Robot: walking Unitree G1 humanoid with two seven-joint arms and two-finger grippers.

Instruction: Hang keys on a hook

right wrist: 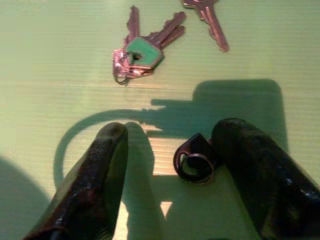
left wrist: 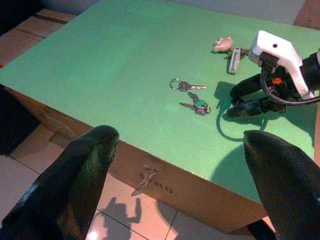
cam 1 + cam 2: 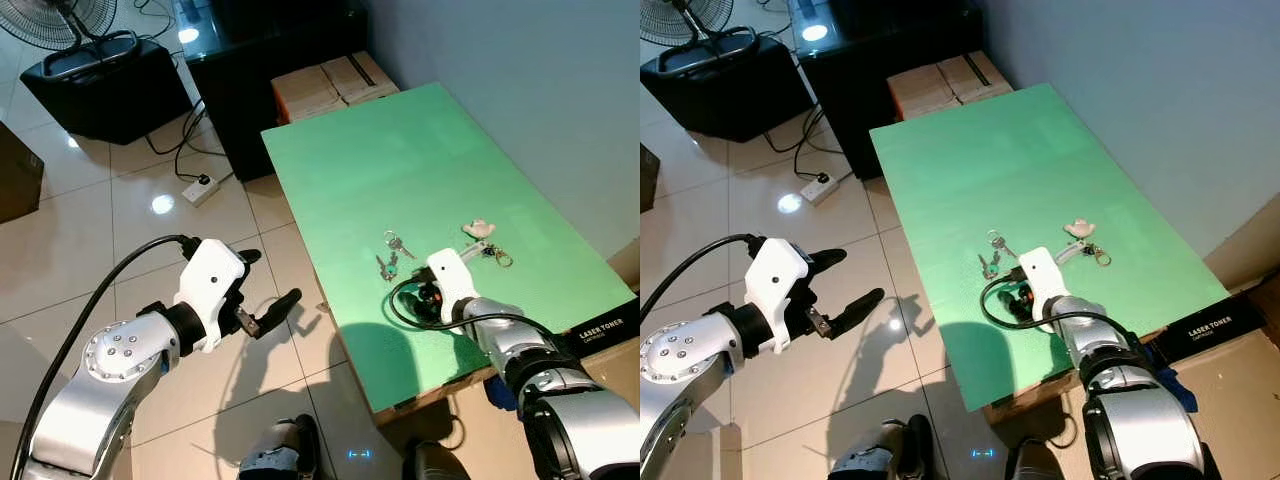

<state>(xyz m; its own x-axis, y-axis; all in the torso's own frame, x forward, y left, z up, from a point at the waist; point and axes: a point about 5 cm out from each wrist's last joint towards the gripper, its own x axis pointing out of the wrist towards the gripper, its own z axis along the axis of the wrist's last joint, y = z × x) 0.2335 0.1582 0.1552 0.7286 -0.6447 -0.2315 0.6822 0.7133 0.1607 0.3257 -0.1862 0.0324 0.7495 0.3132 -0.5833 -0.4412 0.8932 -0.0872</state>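
Note:
A bunch of keys with a green tag [image 1: 142, 52] lies on the green table [image 3: 380, 160]. A single key on a ring [image 3: 395, 241] lies just beyond it. Farther right sits a keychain with a pale pink charm [image 3: 480, 229]. My right gripper [image 3: 425, 298] rests low on the table just short of the green-tagged keys, open. A small black hook lies between its fingers, close against one of them. My left gripper [image 3: 270, 278] hangs open above the floor, left of the table, with nothing in it.
Cardboard boxes [image 3: 330, 85] stand at the table's far end beside a black cabinet [image 3: 270, 40]. A power strip [image 3: 200, 187] with cables lies on the tiled floor, near a black case [image 3: 105, 85] and a fan [image 3: 60, 20]. A toner box [image 3: 600, 330] adjoins the table's near right corner.

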